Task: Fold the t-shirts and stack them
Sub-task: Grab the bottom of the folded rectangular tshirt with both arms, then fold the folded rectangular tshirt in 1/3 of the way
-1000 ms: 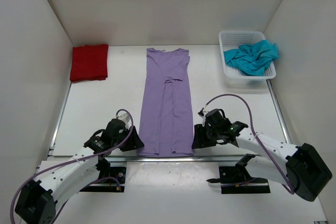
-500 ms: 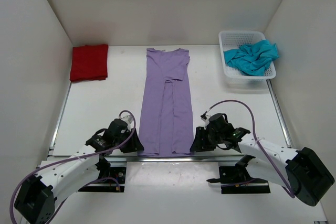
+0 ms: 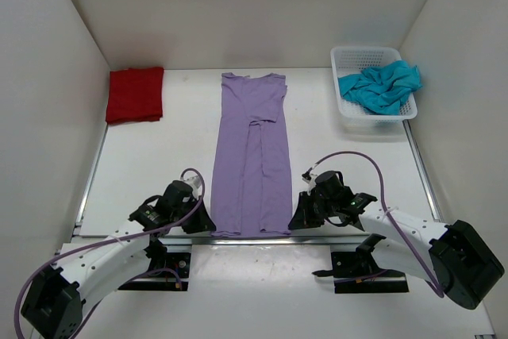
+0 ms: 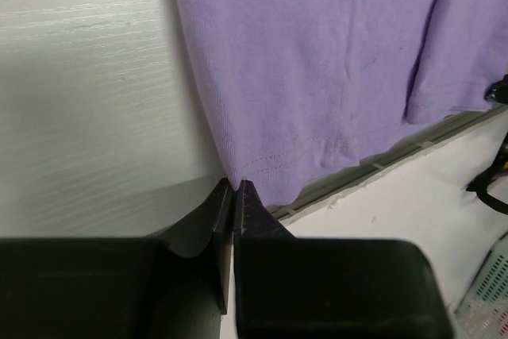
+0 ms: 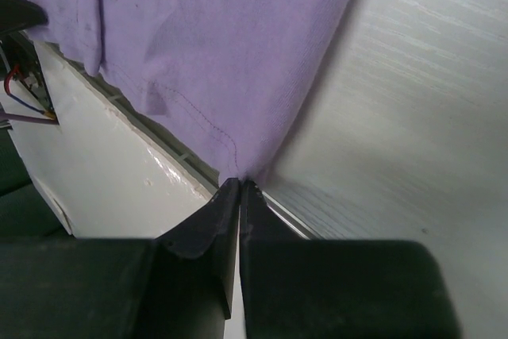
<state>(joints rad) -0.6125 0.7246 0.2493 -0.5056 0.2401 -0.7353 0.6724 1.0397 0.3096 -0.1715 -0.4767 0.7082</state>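
Observation:
The lavender t-shirt (image 3: 252, 156) lies flat in a long narrow strip down the middle of the table, sleeves folded in, its hem at the near edge. My left gripper (image 3: 208, 225) is shut on the hem's left corner; in the left wrist view the fingertips (image 4: 225, 193) pinch the lavender cloth (image 4: 317, 61). My right gripper (image 3: 295, 221) is shut on the hem's right corner, and the lavender cloth (image 5: 214, 37) runs into its closed tips (image 5: 240, 183). The red t-shirt (image 3: 135, 94) sits folded at the far left. The teal t-shirt (image 3: 381, 86) is crumpled in the basket.
A white mesh basket (image 3: 353, 57) stands at the far right corner. The table's metal front rail (image 3: 254, 238) runs just under the hem. White walls close in the left, right and back sides.
Both grippers have gone from open to shut on the hem corners of the lavender shirt. The arms crept slightly toward the near edge; the shirts have not moved.

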